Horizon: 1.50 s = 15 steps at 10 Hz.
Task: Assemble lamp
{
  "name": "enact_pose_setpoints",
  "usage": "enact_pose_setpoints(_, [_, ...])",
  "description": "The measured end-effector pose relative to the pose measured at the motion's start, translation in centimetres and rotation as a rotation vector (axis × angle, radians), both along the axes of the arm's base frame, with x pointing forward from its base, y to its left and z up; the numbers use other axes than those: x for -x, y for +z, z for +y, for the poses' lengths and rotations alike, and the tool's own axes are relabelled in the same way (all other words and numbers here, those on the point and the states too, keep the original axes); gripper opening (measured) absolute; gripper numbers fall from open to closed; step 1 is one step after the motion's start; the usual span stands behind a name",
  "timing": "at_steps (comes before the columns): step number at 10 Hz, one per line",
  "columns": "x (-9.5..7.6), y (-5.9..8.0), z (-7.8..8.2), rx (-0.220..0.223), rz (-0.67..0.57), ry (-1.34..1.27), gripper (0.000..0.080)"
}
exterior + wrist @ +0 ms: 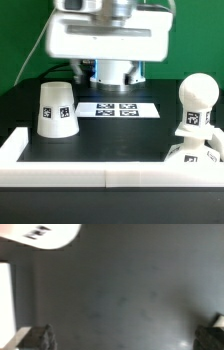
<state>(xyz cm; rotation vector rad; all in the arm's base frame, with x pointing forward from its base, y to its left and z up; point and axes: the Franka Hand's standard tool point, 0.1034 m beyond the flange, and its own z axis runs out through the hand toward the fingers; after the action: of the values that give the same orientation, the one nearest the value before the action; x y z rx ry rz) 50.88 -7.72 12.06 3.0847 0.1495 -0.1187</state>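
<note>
The tapered white shade (55,108) stands upside-down, narrow end up, on the black table at the exterior view's left; a part of it shows in the wrist view (40,234). The rounded bulb (194,100) stands upright on the angular base block (190,155) at the exterior view's right. My gripper (125,339) is open and empty, with its fingers (40,336) far apart over bare table. In the exterior view the arm's white hand (105,35) hangs high over the back middle, and its fingertips can be made out below it.
The marker board (118,109) lies flat at the middle back of the table. A low white wall (100,180) runs along the front and up the exterior view's left side (15,145). A white strip (5,291) shows at the wrist view's edge.
</note>
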Motion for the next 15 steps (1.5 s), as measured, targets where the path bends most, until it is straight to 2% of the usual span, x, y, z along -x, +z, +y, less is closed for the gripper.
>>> enact_pose_setpoints(1, [0.4, 0.2, -1.8, 0.0, -0.015, 0.001, 0.0699])
enact_pose_setpoints(4, [0.8, 0.0, -3.7, 0.002, -0.01, -0.005, 0.0699])
enact_pose_setpoints(7, [1.6, 0.5, -5.4, 0.003, -0.037, 0.013, 0.0699])
enact_pose_setpoints(9, [3.8, 0.1, -5.4, -0.002, -0.061, 0.0, 0.0699])
enact_pose_setpoints(13, [5.1, -0.9, -4.3, -0.006, -0.049, 0.013, 0.0699])
enact_pose_setpoints(15, [5.7, -1.6, -4.2, -0.007, -0.033, 0.013, 0.0699])
